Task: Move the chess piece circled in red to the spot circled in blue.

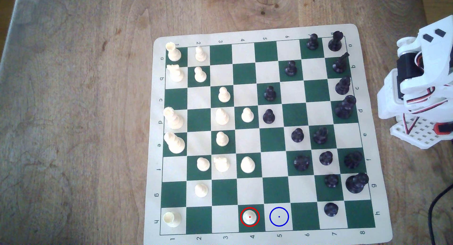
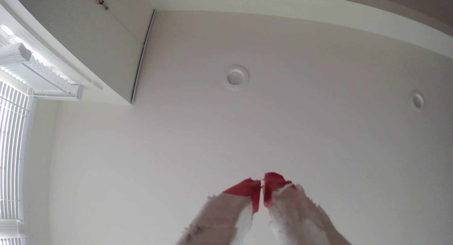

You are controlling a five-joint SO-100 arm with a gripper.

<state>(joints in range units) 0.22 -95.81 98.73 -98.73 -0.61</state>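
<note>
Wrist view: hand [image 2: 262, 186] points up at a smooth white ceiling [image 2: 294, 112]; its two white, rough-edged fingers [image 2: 228, 210] carry red tape at the tips, pressed together with nothing between them. Round recessed light [image 2: 237, 77] overhead, slatted blinds [image 2: 14, 149] to one side.

Exterior view: arm [image 1: 416, 88], white printed plastic with red and black wiring, sits folded at the view's right, off the board's edge. Chess board [image 1: 377, 161] is a flexible green-and-cream mat lying flat on the grained wooden desk [image 1: 73, 112]. Cream pawn [image 1: 249, 216], a plain disc from above, stands inside the red ring on dark green square h4. Blue-ringed spot [image 1: 279, 216], cream square h5, lies just beside it toward the view's right.
</note>
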